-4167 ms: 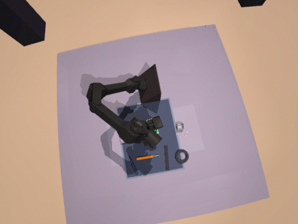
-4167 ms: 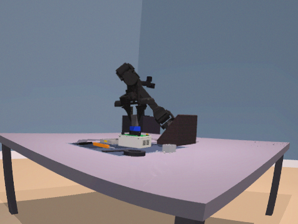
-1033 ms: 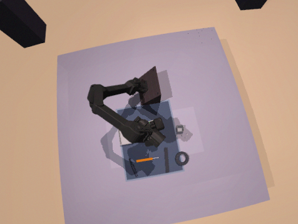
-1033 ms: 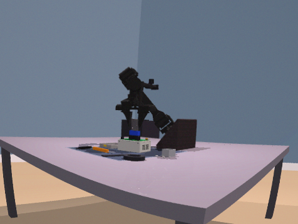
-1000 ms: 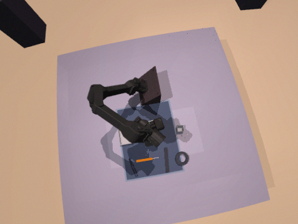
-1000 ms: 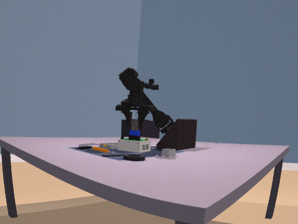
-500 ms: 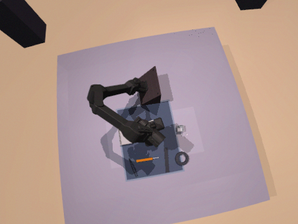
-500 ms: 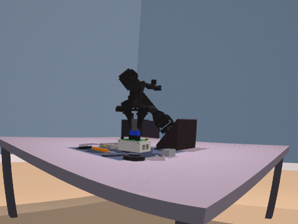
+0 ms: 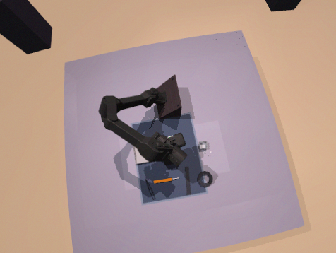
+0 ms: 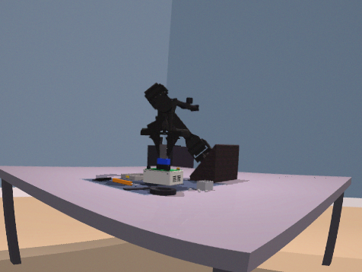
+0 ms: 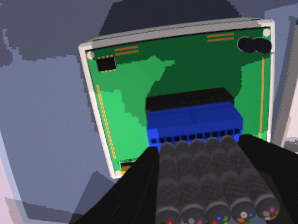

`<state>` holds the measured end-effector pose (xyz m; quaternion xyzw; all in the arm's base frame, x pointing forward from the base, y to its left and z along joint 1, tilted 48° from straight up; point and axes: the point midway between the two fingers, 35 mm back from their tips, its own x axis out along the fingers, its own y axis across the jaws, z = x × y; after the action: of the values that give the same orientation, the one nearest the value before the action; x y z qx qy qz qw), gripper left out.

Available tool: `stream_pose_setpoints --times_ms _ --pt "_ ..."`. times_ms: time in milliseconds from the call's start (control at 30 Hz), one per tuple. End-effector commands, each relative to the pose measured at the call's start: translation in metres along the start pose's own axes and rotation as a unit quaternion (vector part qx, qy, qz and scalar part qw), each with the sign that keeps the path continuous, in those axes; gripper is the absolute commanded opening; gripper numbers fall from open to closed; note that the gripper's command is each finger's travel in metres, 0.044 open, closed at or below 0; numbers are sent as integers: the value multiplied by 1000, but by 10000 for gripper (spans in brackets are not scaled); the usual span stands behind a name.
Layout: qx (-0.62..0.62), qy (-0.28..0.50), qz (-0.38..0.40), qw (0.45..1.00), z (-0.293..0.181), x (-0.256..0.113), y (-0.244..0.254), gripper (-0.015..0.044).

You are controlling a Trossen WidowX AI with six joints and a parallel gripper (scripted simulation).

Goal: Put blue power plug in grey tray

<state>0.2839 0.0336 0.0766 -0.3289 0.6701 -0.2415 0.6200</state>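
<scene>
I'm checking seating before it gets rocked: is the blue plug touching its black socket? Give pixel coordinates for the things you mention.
Touching: in the exterior view, the blue plug [image 10: 163, 161] [image 11: 194, 120] meets the black socket [image 10: 163, 167] [image 11: 190, 98].

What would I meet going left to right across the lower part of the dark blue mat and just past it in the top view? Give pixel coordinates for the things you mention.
Black tweezers-like tool [image 9: 150, 189] → orange-handled tool with a thin metal tip [image 9: 162, 180] [image 10: 122, 181] → long dark flat strip [image 9: 188, 181] → black ring [image 9: 200, 179] [image 10: 163, 188].

Matte black, blocky-jointed arm [image 9: 128, 135] [image 10: 179, 123].
</scene>
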Motion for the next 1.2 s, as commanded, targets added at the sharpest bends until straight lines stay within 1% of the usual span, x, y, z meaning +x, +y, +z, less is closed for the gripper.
stream_pose_setpoints --times_ms 0,133,200,433,567,700,967,1067,1167 --pt "-3 -3 -15 1000 -1 -14 2 0" --pt "-3 -3 -43 999 -1 -15 7 0" --pt "-3 -3 -40 999 -1 -15 7 0" --pt "-3 -3 47 999 -1 -16 -9 0" --pt "-3 -3 70 998 -1 -17 -13 0" --pt "-3 -3 45 999 -1 -17 -8 0" --pt "-3 -4 -58 998 -1 -18 10 0" --pt "-3 -3 -67 998 -1 -18 11 0" --pt "-3 -3 -50 999 -1 -19 8 0"
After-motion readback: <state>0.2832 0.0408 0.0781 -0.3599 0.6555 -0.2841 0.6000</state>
